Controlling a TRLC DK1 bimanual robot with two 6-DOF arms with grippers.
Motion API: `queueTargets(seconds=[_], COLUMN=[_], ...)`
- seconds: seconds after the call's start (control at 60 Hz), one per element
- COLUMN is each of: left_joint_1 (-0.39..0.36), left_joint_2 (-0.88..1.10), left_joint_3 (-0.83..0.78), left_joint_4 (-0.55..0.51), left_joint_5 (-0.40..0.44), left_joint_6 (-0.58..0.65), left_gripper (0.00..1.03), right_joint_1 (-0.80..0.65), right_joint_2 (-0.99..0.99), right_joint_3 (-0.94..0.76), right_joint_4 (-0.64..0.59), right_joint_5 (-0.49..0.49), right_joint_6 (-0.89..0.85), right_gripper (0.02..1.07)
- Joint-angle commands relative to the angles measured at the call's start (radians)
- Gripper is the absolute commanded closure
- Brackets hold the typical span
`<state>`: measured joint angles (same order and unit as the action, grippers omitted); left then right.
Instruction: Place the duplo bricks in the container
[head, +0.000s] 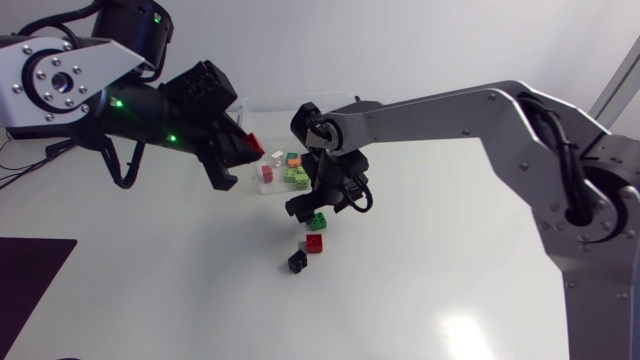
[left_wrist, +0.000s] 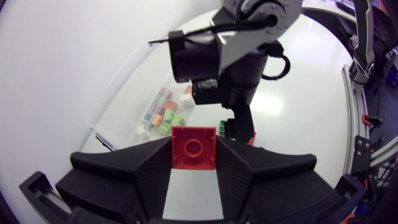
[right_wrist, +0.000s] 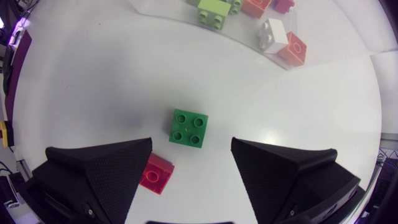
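Observation:
My left gripper hangs above the table beside the clear container, shut on a red duplo brick that sits between its fingers. The container holds several coloured bricks. My right gripper is open and points down just over a green brick, which lies on the table between its fingers without touching them. A small red brick lies right by one finger. In the head view a black brick lies a little nearer than that red brick.
The container wall runs just ahead of my right gripper, with a light green, a white and an orange-red brick behind it. My two grippers are close together. A dark mat covers the table's front left corner.

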<state>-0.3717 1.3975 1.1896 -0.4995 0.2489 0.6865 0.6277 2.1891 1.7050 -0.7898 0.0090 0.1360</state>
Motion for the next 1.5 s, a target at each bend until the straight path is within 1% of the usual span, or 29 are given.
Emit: queueTargets(seconds=[0.0, 0.033, 0.15, 0.25, 0.3, 0.333, 0.4, 0.433, 0.5, 0.567, 0.633, 0.75, 0.8, 0.9, 1.05, 1.2, 1.317, 1.333, 1.367, 1.383, 1.433, 1.45, 1.483], left_joint_1=[0.028, 0.034, 0.056, 0.079, 0.091, 0.097, 0.108, 0.111, 0.117, 0.122, 0.128, 0.131, 0.131, 0.122, 0.108, 0.097, 0.082, 0.08, 0.079, 0.079, 0.076, 0.076, 0.076], left_joint_2=[-0.018, -0.015, 0.009, 0.029, 0.037, 0.038, 0.041, 0.043, 0.06, 0.077, 0.095, 0.136, 0.149, 0.189, 0.287, 0.403, 0.482, 0.512, 0.554, 0.567, 0.6, 0.607, 0.615], left_joint_3=[0.045, 0.047, 0.064, 0.073, 0.074, 0.071, 0.068, 0.068, 0.068, 0.07, 0.079, 0.111, 0.114, 0.136, 0.197, 0.32, 0.39, 0.416, 0.453, 0.467, 0.501, 0.508, 0.513], left_joint_4=[0.047, 0.076, 0.122, 0.162, 0.193, 0.21, 0.246, 0.26, 0.308, 0.335, 0.36, 0.377, 0.408, 0.429, 0.48, 0.469, 0.472, 0.469, 0.457, 0.447, 0.42, 0.411, 0.4], left_joint_5=[0.004, 0.004, 0.006, 0.006, 0.006, 0.007, 0.006, 0.007, 0.006, 0.006, 0.006, 0.004, 0.003, -0.003, -0.046, -0.054, -0.08, -0.088, -0.106, -0.112, -0.114, -0.114, -0.114], left_joint_6=[-0.053, -0.065, -0.102, -0.131, -0.15, -0.159, -0.173, -0.182, -0.214, -0.231, -0.252, -0.281, -0.301, -0.318, -0.357, -0.384, -0.393, -0.404, -0.41, -0.41, -0.412, -0.412, -0.41], left_gripper=[0.77, 0.77, 0.77, 0.77, 0.77, 0.77, 0.77, 0.77, 0.77, 0.77, 0.77, 0.77, 0.77, 0.77, 0.76, 0.76, 0.75, 0.73, 0.65, 0.59, 0.32, 0.2, 0.06], right_joint_1=[0.012, 0.017, 0.021, 0.021, 0.018, 0.017, 0.015, 0.015, 0.012, 0.01, 0.009, -0.006, -0.017, -0.028, -0.049, -0.075, -0.091, -0.098, -0.105, -0.108, -0.117, -0.122, -0.131], right_joint_2=[0.061, 0.072, 0.104, 0.127, 0.138, 0.143, 0.152, 0.156, 0.166, 0.172, 0.173, 0.175, 0.161, 0.095, -0.054, -0.169, -0.223, -0.241, -0.258, -0.265, -0.282, -0.288, -0.301], right_joint_3=[0.05, 0.062, 0.096, 0.116, 0.128, 0.133, 0.142, 0.148, 0.156, 0.157, 0.15, 0.131, 0.117, 0.062, -0.007, -0.041, -0.05, -0.051, -0.047, -0.044, -0.033, -0.03, -0.021], right_joint_4=[-0.031, -0.035, -0.052, -0.058, -0.058, -0.058, -0.062, -0.066, -0.068, -0.068, -0.068, -0.078, -0.08, -0.063, -0.057, -0.057, -0.051, -0.043, -0.042, -0.042, -0.04, -0.034, -0.026], right_joint_5=[0.016, 0.023, 0.028, 0.036, 0.043, 0.045, 0.052, 0.054, 0.059, 0.06, 0.059, 0.046, 0.043, 0.051, 0.051, 0.049, 0.045, 0.045, 0.043, 0.042, 0.037, 0.036, 0.034], right_joint_6=[0.045, 0.053, 0.065, 0.071, 0.079, 0.083, 0.089, 0.093, 0.1, 0.099, 0.1, 0.103, 0.102, 0.097, 0.071, 0.048, 0.04, 0.036, 0.033, 0.031, 0.027, 0.027, 0.02], right_gripper=[0.19, 0.2, 0.3, 0.3, 0.37, 0.4, 0.44, 0.44, 0.51, 0.62, 0.69, 0.71, 0.72, 0.72, 0.72, 0.72, 0.72, 0.72, 0.72, 0.72, 0.72, 0.72, 0.72])
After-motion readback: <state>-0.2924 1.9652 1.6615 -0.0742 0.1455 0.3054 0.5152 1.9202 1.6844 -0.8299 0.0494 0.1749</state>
